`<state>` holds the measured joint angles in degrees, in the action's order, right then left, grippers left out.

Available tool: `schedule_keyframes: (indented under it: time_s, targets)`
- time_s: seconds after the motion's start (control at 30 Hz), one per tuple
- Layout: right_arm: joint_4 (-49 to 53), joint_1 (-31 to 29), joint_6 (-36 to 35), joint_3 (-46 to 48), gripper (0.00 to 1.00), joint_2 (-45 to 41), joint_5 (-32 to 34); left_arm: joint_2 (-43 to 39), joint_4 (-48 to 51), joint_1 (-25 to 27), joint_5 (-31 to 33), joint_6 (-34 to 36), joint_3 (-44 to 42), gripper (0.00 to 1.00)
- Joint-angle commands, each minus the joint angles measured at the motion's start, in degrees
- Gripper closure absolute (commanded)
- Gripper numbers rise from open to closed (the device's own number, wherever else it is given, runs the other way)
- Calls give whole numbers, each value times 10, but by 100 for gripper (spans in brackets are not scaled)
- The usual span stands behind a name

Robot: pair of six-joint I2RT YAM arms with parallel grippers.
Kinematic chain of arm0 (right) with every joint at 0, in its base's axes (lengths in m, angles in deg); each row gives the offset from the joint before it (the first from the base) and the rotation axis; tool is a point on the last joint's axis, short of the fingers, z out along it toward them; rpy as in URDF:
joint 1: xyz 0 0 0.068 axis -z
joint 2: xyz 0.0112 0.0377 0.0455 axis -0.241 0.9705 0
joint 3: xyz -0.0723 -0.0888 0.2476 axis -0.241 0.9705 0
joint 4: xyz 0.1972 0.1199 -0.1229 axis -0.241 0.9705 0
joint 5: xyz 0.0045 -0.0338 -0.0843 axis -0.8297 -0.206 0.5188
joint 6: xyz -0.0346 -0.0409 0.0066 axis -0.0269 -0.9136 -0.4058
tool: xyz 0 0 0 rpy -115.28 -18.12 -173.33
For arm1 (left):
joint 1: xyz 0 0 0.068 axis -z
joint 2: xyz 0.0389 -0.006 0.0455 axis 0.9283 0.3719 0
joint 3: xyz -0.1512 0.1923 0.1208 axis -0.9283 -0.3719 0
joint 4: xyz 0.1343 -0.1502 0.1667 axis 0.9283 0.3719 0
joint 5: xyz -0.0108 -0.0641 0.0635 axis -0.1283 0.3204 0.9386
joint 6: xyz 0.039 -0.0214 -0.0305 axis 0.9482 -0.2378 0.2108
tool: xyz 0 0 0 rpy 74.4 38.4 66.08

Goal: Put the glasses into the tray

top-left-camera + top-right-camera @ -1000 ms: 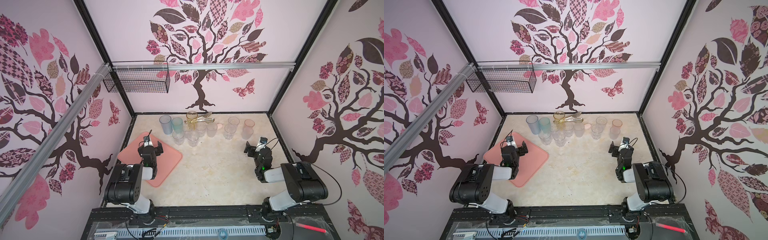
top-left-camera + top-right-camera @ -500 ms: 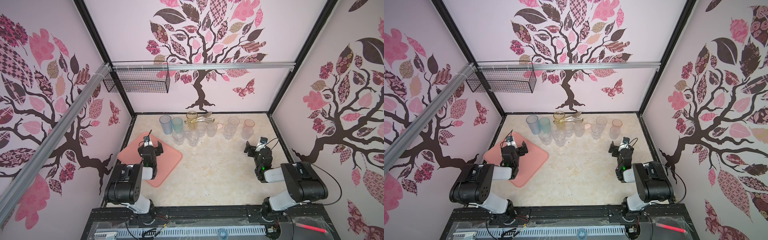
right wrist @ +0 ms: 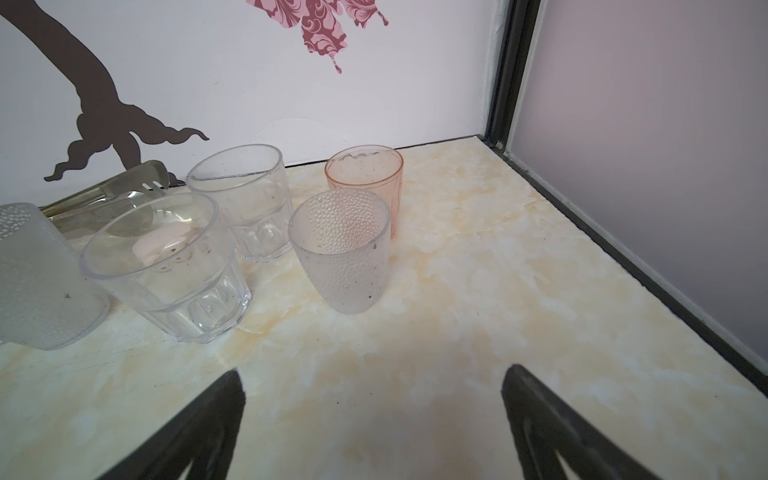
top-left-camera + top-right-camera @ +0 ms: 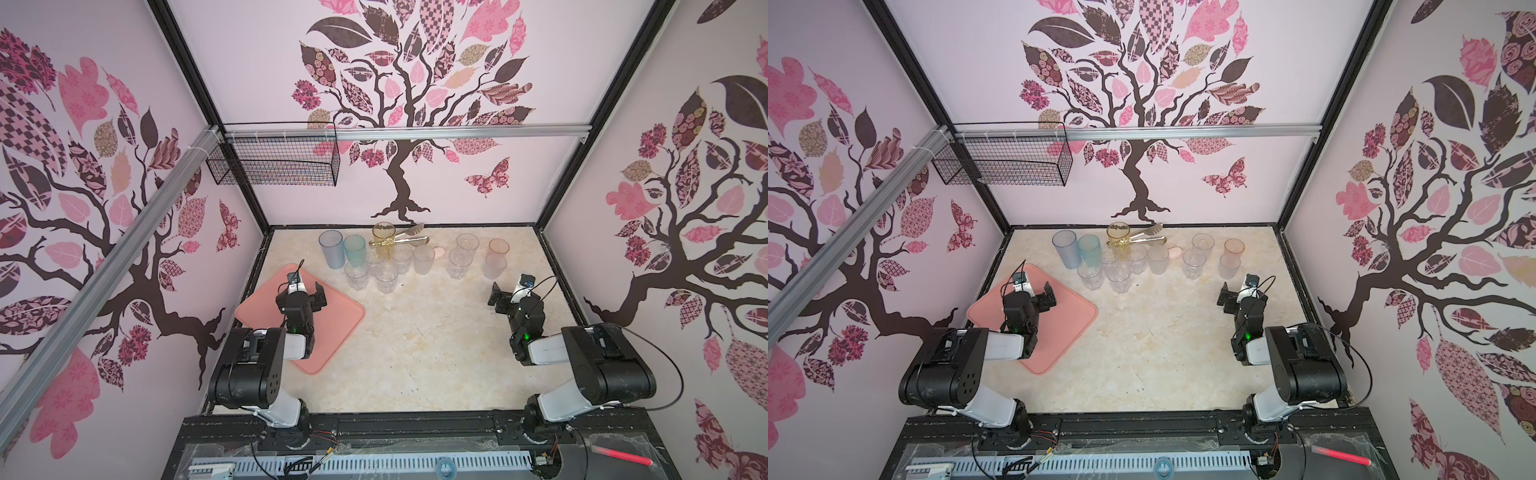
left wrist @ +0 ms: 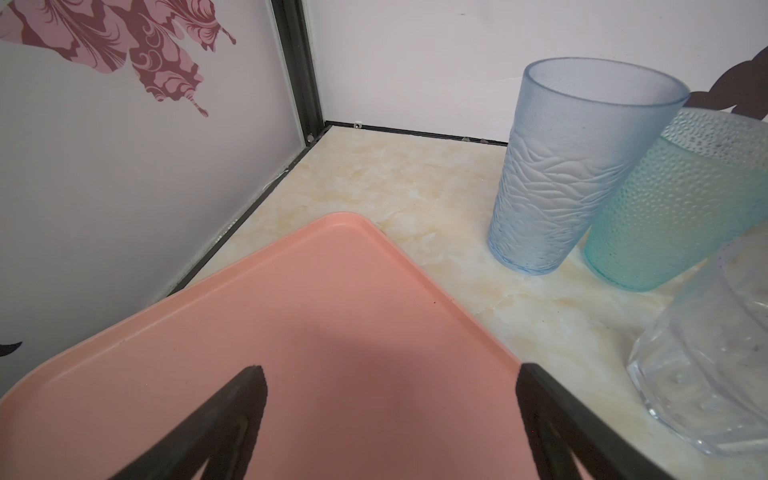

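Observation:
The salmon-pink tray (image 4: pixel 332 328) (image 4: pixel 1067 328) lies at the left of the table, turned at an angle. My left gripper (image 4: pixel 308 289) (image 4: pixel 1038 289) hovers over its far part, open and empty; in the left wrist view the gripper (image 5: pixel 390 370) has only tray (image 5: pixel 291 316) between its fingers. The glasses stand in a cluster along the back: blue (image 4: pixel 331 249) (image 5: pixel 573 166), teal (image 4: pixel 354 250) (image 5: pixel 681 208), amber (image 4: pixel 383 239), several clear and frosted ones, pink (image 4: pixel 498 247) (image 3: pixel 365 178). My right gripper (image 4: pixel 509 293) (image 3: pixel 374 370) is open over bare table, short of a frosted dimpled glass (image 3: pixel 340 266).
Metal tongs (image 4: pixel 409 235) (image 3: pixel 112 195) lie by the back wall behind the glasses. A small pale pink blob (image 4: pixel 437 251) sits among them. A wire basket (image 4: pixel 274 164) hangs high on the back wall. Cell walls close in on both sides.

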<state>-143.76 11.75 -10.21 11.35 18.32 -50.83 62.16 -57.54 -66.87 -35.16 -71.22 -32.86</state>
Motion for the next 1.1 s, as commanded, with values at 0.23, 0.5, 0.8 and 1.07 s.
schedule_keyframes:
  time_s: [0.23,0.5,0.8,1.07]
  targets:
    - [270,-26,25,-85,1,-168,90,-6,-61,40,84,24,-30,2]
    - [528,-58,237,-231,0,-210,91,-11,-46,36,75,22,-25,2]
    - [454,-84,424,-296,0,-146,-247,-11,-58,40,80,25,-30,2]
    - [759,-320,287,-431,0,-130,160,-11,-59,40,79,25,-31,2]
